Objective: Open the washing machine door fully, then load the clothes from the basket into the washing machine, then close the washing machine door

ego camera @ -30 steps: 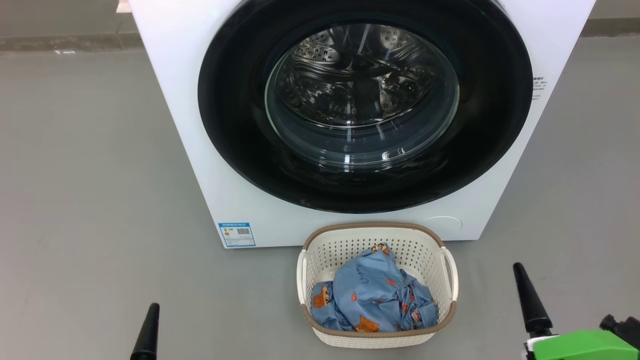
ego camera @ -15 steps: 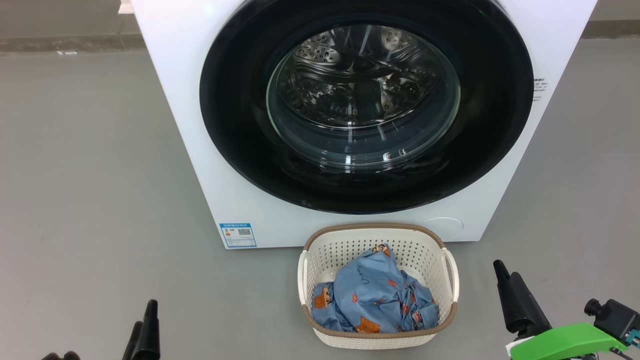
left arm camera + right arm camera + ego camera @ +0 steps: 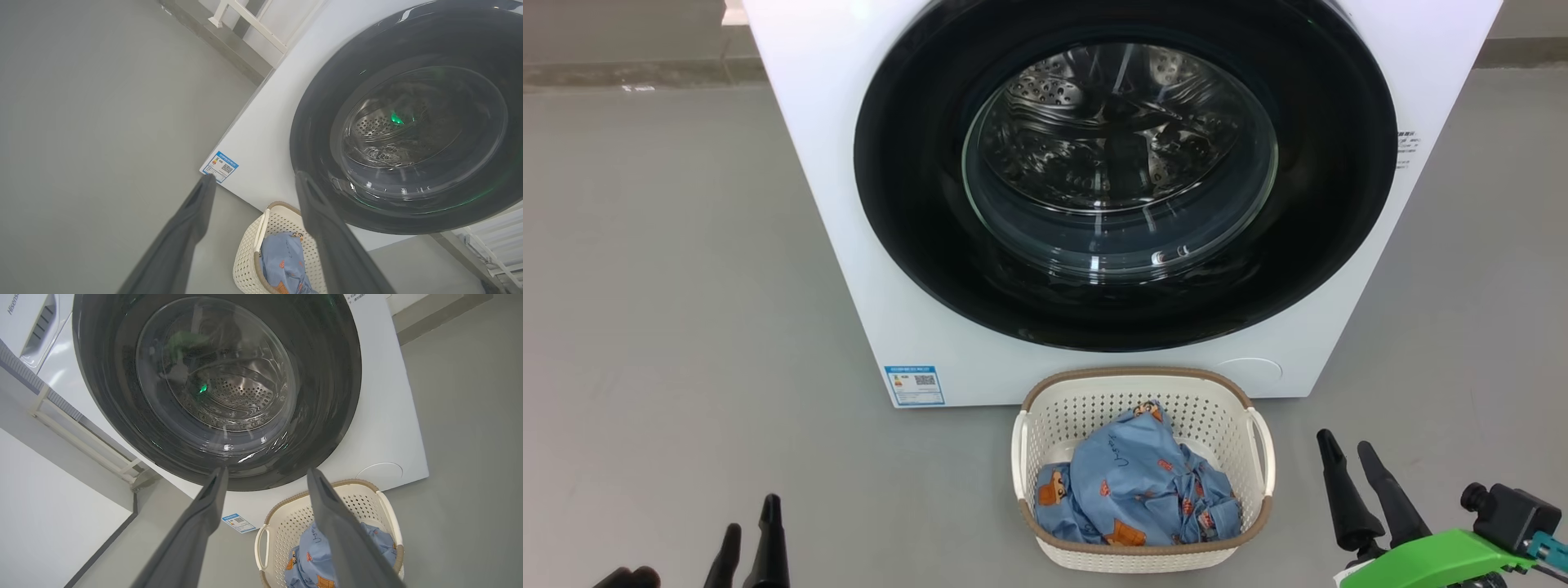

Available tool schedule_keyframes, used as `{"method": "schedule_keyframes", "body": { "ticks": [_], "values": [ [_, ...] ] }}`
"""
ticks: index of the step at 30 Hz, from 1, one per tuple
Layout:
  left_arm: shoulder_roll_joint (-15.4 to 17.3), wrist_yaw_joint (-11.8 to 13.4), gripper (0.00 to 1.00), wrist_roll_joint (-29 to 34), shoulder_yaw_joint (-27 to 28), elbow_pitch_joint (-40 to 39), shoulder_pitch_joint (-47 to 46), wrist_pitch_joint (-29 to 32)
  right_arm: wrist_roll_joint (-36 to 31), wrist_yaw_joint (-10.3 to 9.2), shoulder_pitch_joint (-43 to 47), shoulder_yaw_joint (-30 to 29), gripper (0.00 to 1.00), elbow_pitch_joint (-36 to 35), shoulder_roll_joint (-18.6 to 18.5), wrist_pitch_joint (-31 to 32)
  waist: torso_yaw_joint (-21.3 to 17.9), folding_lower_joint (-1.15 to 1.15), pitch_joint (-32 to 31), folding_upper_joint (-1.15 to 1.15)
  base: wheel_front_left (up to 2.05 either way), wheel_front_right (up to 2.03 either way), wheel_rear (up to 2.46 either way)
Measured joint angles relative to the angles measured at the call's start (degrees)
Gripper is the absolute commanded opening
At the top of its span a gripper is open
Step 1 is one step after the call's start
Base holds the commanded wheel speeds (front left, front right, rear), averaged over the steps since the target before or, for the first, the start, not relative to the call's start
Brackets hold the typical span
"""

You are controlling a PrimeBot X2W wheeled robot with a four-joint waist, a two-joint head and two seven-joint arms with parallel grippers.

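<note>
Washing machine door (image 3: 1123, 163) is still shut on the washing machine (image 3: 817, 122), up ahead of both tools. Our right tool (image 3: 1344, 441) has just swung inward, fingers apart and empty; our left tool (image 3: 752, 514) is apart too. We reckon opening comes next. The basket (image 3: 1135, 374) of clothes (image 3: 1135, 482) sits between the tools, under the door, so mind it.

We find open floor (image 3: 670, 286) both sides of the basket (image 3: 1135, 374); the washing machine door (image 3: 915, 204), shut, bars the drum (image 3: 1045, 90).

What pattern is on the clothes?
The clothes are light blue with orange-brown cartoon figures; clearest in the head view.
</note>
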Motion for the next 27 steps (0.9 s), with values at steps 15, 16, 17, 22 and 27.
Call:
{"method": "schedule_keyframes", "body": {
  "ticks": [15, 16, 17, 22, 27],
  "values": [
    [2.36, -0.02, 1.00, 14.08, -1.76, -1.23, 0.37, -2.53, -11.68, 0.00, 1.16, 0.29, 1.00, -0.02, -0.31, -2.56, 0.24, 0.00, -0.19, 0.00, 0.00, 0.00, 0.00],
    [2.55, -0.05, 1.00, 15.01, -1.80, -1.35, 0.48, -2.68, -12.55, 0.00, 1.17, 0.30, 1.00, -0.02, -0.32, -2.75, 0.24, 0.00, -0.18, 0.00, 0.00, 0.00, 0.00],
    [2.72, -0.19, 1.00, 15.85, -1.78, -1.53, 0.72, -2.98, -13.10, 0.00, 1.17, 0.30, 1.00, -0.02, -0.32, -2.99, 0.23, 0.00, -0.18, 0.00, 0.00, 0.00, 0.00],
    [3.02, -0.16, 1.00, 19.71, -1.70, -1.85, 1.38, -3.68, -16.22, 0.00, 1.82, 0.19, 1.00, 0.00, -0.32, -3.66, 0.20, 0.00, -0.22, 0.00, 0.00, 0.00, 0.00],
    [3.35, -0.12, 1.00, 23.36, -1.67, -1.93, 1.58, -4.54, -18.59, 0.00, 2.68, -0.45, 1.00, 0.18, -0.24, -4.57, 0.16, 0.00, -0.31, 0.00, 0.00, 0.00, 0.00]
  ]
}}
